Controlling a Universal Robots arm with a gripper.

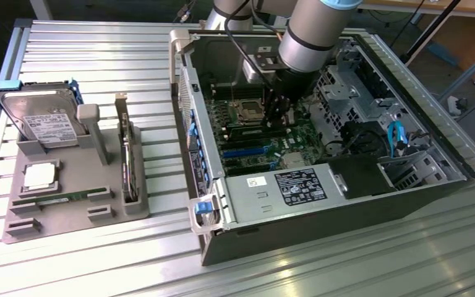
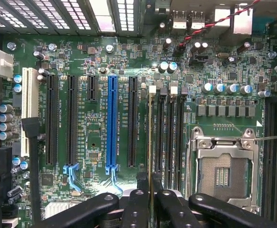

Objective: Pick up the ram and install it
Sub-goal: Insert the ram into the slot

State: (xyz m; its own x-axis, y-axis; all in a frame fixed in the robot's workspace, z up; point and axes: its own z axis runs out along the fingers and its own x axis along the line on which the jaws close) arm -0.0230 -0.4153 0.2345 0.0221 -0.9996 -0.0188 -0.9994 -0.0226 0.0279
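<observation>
The ram (image 2: 150, 137), pinched edge-on between the fingers (image 2: 137, 208), stands at the memory slots (image 2: 171, 137) beside the processor socket (image 2: 222, 173) on the motherboard (image 2: 96, 61)

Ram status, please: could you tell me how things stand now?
End effector shut on ram. Ram edge-on, lined up along slot near socket; seating cannot be told. Nothing seen blocking slot.
</observation>
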